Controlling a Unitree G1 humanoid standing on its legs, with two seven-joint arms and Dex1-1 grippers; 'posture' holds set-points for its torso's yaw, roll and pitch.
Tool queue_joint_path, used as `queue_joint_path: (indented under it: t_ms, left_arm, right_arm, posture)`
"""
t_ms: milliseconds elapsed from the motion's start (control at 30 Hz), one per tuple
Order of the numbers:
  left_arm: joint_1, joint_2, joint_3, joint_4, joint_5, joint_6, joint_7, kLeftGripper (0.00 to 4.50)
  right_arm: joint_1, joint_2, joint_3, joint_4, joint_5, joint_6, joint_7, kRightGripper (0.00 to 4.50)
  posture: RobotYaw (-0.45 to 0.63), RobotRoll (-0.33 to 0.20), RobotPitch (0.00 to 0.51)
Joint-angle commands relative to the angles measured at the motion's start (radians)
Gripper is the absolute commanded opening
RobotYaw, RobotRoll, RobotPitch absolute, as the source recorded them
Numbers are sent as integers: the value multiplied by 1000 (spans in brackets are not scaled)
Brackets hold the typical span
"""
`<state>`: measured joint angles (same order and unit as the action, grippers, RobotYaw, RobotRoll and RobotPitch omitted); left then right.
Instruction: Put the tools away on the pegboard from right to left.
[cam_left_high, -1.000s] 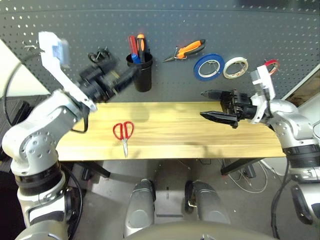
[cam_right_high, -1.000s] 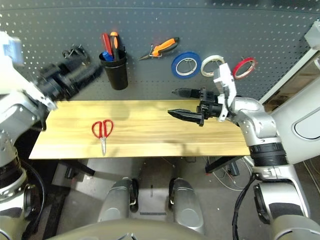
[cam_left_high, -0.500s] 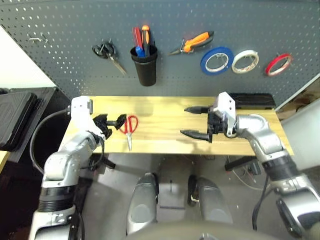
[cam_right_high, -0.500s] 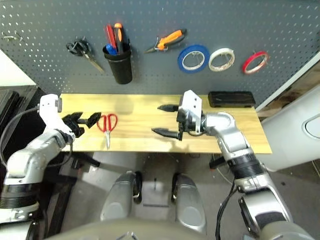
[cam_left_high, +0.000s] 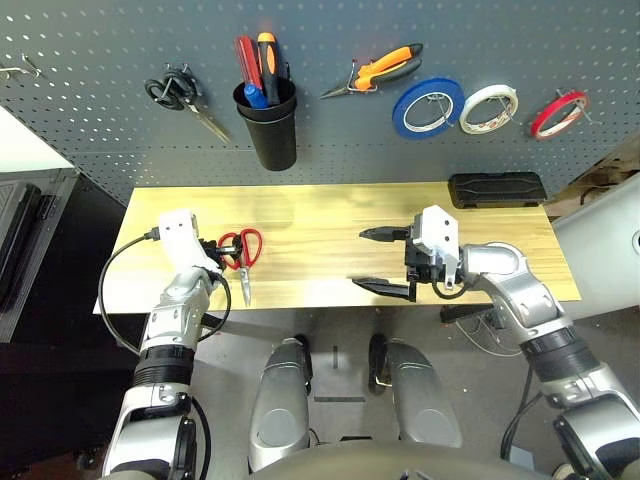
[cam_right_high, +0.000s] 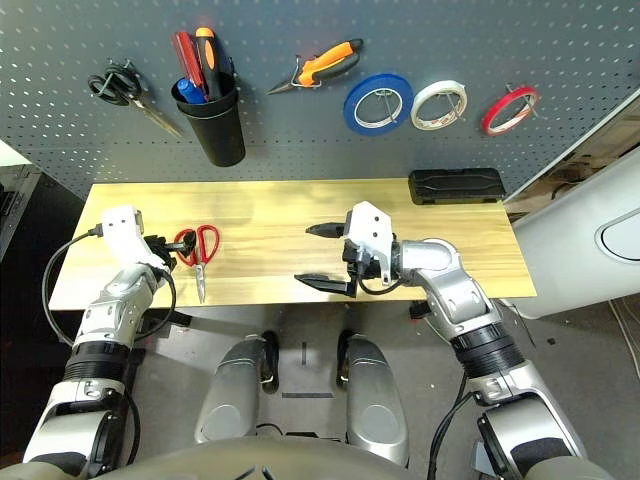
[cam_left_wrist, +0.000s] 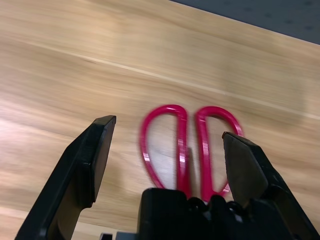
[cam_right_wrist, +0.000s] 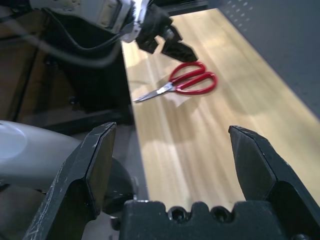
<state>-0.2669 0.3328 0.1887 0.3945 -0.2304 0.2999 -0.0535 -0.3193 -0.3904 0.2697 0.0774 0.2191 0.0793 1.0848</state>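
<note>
- So far, four of the five tools look to be put away on the pegboard (cam_left_high: 100, 110): the thin red tape ring (cam_left_high: 559, 113) hangs at the far right, the orange-handled pliers (cam_left_high: 377, 72) sit on a hook left of the blue tape roll (cam_left_high: 427, 106), the red-handled screwdriver (cam_left_high: 247, 62) stands in the black cup (cam_left_high: 271, 128), and the black-handled scissors hang left of the cup.
- Between the red ring and the blue roll hangs a white tape roll (cam_left_high: 489, 107); at the far left of the board hang black-handled scissors (cam_left_high: 180, 97). Neither of the rolls is part of the job, but that pair is.
- What is left, by my reading, is the last and leftmost tool: the red-handled scissors (cam_left_high: 241, 259), lying flat on the wooden table (cam_left_high: 330, 215) near its left end, blades pointing toward the near edge.
- The left gripper (cam_left_wrist: 167, 155) is above the table with its jaws wide and holding nothing; in its wrist view the two red handle loops lie between the open fingers (cam_left_wrist: 95, 155), not yet clamped.
- The right gripper (cam_left_high: 381, 259) hangs over the near edge of the table right of centre, pointing left, jaws wide and empty, well apart from the scissors.
- A black case (cam_left_high: 497, 189) rests on the far right of the table, untouched.
- Judging from this, the task is near its end: the scissors need to be gripped, lifted and hung on the board, probably toward its left part, where a bare hook (cam_left_high: 15, 70) shows at the far left.
</note>
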Motion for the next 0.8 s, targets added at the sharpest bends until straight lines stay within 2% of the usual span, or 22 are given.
queue_joint_path:
  t_ms: [33, 300, 667, 800]
  left_arm:
    - [20, -5, 25, 36, 27, -33, 20, 4483]
    - [9, -12, 45, 125, 43, -52, 25, 4483]
    - [-45, -38, 45, 282, 63, -122, 33, 4483]
    - [-52, -38, 53, 310, 62, -145, 38, 3219]
  right_arm:
    - [24, 0, 19, -34, -1, 18, -4, 4500]
    - [32, -2, 27, -75, 6, 50, -7, 4500]
    - [45, -25, -28, -152, 65, 140, -32, 4500]
    - [48, -17, -51, -180, 100, 174, -64, 4500]
  posture:
    - [-84, 0, 324]
    - [-100, 0, 339]
    - [-131, 0, 333]
    - [-138, 0, 330]
